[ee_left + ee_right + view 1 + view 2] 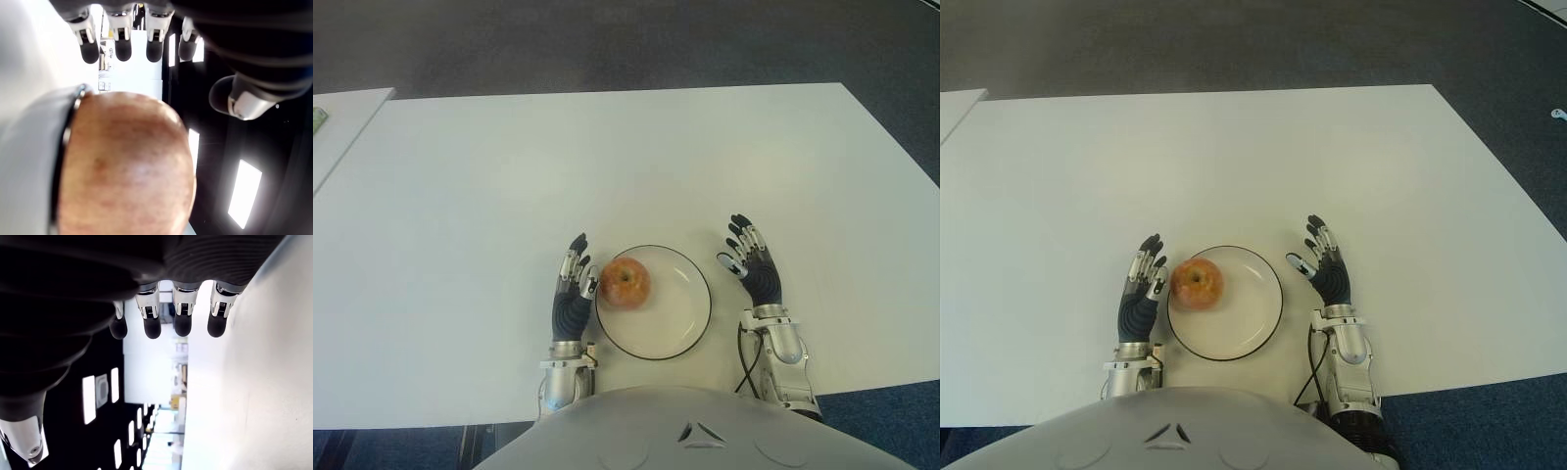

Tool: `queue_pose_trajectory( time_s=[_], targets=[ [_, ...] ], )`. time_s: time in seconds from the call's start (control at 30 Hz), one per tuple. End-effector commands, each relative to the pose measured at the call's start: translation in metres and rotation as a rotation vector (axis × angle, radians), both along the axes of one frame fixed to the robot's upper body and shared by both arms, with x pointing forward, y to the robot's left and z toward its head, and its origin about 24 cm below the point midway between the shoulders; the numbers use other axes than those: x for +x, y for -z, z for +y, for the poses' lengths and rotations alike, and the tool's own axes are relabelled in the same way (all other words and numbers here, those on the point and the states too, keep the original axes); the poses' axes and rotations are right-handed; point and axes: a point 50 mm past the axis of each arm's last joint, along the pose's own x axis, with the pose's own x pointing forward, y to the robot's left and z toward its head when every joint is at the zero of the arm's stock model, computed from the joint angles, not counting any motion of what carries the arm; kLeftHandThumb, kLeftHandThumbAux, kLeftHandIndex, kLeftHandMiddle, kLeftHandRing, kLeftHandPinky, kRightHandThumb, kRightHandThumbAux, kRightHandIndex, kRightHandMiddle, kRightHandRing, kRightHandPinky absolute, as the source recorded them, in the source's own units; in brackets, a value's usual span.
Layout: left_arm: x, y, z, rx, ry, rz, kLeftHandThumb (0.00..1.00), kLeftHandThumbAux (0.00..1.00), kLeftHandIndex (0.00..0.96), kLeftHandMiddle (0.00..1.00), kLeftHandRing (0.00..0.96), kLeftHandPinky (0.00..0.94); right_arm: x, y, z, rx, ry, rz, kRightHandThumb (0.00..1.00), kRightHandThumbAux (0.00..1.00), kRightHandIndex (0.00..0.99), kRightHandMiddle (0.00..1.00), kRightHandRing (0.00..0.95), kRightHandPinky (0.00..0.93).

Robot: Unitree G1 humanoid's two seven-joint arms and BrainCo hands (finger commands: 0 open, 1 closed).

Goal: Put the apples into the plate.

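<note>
A red apple (625, 283) sat in the white plate (680, 313), close to its left rim. The plate lay on a big white desk (607, 166). The left hand (574, 292) was just beside the apple, fingers straight and holding nothing. The right hand (753, 265) was by the plate's right side, fingers spread, empty too.

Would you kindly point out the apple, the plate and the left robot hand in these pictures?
apple (625, 283): left eye view, middle of its red skin.
plate (680, 308): left eye view, bare white inside.
left robot hand (574, 294): left eye view, middle of the hand.
</note>
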Motion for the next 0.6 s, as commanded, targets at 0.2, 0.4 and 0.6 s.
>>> queue_pose_trajectory(
  time_s=[0.2, 0.4, 0.6],
  targets=[
    [0.003, 0.014, -0.013, -0.054, 0.033, 0.021, 0.038, 0.394, 0.0, 0.0, 0.0, 0.0, -0.006, 0.011, -0.004, 0.011, -0.003, 0.052, 0.137, 0.568, 0.0, 0.0, 0.0, 0.0],
    [-0.001, 0.025, -0.009, -0.073, 0.018, 0.04, 0.032, 0.396, 0.0, 0.0, 0.0, 0.0, -0.004, 0.007, -0.006, 0.011, -0.008, 0.033, 0.146, 0.575, 0.0, 0.0, 0.0, 0.0],
    [-0.003, 0.027, -0.01, -0.103, 0.005, 0.04, 0.028, 0.4, 0.0, 0.0, 0.0, 0.0, -0.006, 0.005, -0.008, -0.008, -0.012, 0.025, 0.14, 0.631, 0.0, 0.0, 0.0, 0.0]
  ],
)
